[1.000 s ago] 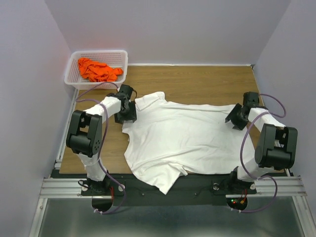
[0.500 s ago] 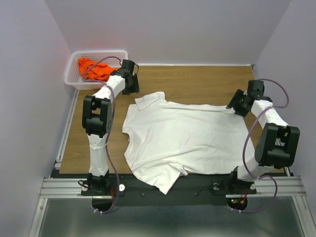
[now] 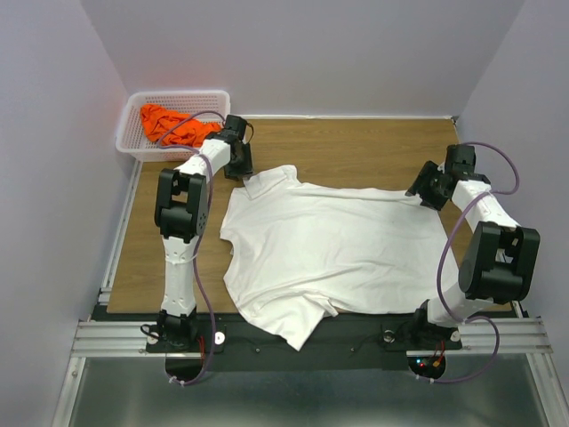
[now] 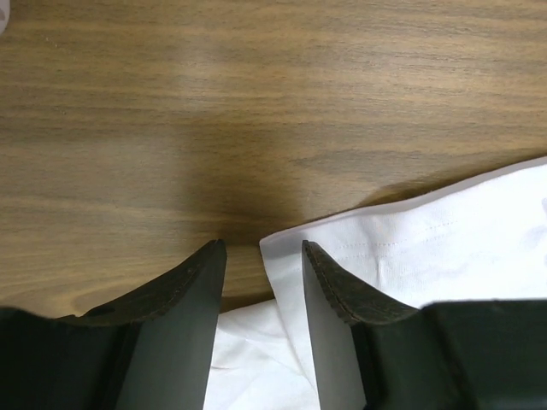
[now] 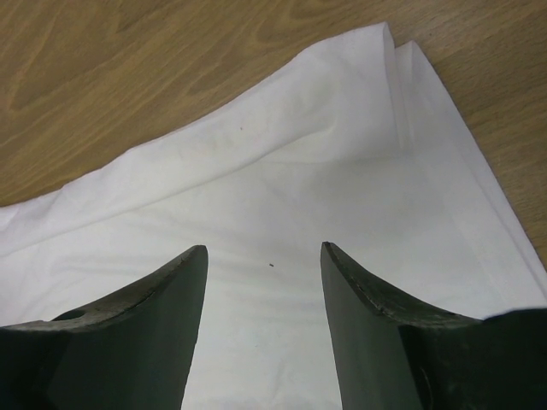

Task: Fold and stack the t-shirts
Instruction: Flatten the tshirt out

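White tee [image 3: 329,249] lies spread flat on the wood table [image 3: 356,142], centre of top view. One sleeve is at upper left and another flap hangs off the near edge at bottom centre. Orange tee [image 3: 173,124] sits bunched in the basket [image 3: 220,105], upper left corner, not yet in play.

L gripper [image 4: 263,248]: jaws apart, nothing pinched. The sleeve corner sits right at the gap betw. the tips, lower centre of L wrist view, w/ bare wood above it. R gripper [image 5: 263,252]: jaws apart too, holding nothing. It hangs over the cloth near the tee's far corner, which shows at upper right of R wrist view.

Handling, my read:
- Thin, light, floppy cloth w/ no stiffness. It'll drape, sag and drag whatever isn't lifted.
- Not fragile and prob. not slippery on wood, but it creases easily. A few ripples already show mid-cloth.
- Best holds are corners and stitched hems. The hem seam is thicker, so there's more to bite.
- L side: take the sleeve corner at its hem. The tips need to go right down to the wood to get under the edge.
- R side: the corner shows two edges stacked, prob. front and back layers. Pinch both, else one layer peels away.
- Lift both ends together and evenly so the fold line runs straight. One-sided pulling will skew the tee.
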Robot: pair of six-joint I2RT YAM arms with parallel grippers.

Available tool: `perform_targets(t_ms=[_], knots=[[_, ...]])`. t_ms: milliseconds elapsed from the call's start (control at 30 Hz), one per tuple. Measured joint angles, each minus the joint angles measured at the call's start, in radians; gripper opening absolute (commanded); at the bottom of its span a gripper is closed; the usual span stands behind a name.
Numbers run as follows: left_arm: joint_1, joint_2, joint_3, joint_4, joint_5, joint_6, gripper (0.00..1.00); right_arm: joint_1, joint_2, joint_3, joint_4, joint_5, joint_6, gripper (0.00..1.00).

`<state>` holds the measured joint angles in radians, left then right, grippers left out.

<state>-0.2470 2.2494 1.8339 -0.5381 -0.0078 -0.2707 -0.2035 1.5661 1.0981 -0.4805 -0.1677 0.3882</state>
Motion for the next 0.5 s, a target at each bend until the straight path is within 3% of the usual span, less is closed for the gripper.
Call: perform_targets(t_ms=[367,500], knots=[[-0.021,0.003,-0.022,0.035,-0.017,0.019,0.38,0.000,0.014,0.000,0.001,-0.006,0.000,0.62],[-0.034,0.003,-0.026,0.046,-0.042,0.026,0.19,0.000,0.026,0.000,0.001,-0.004,0.000,0.62]])
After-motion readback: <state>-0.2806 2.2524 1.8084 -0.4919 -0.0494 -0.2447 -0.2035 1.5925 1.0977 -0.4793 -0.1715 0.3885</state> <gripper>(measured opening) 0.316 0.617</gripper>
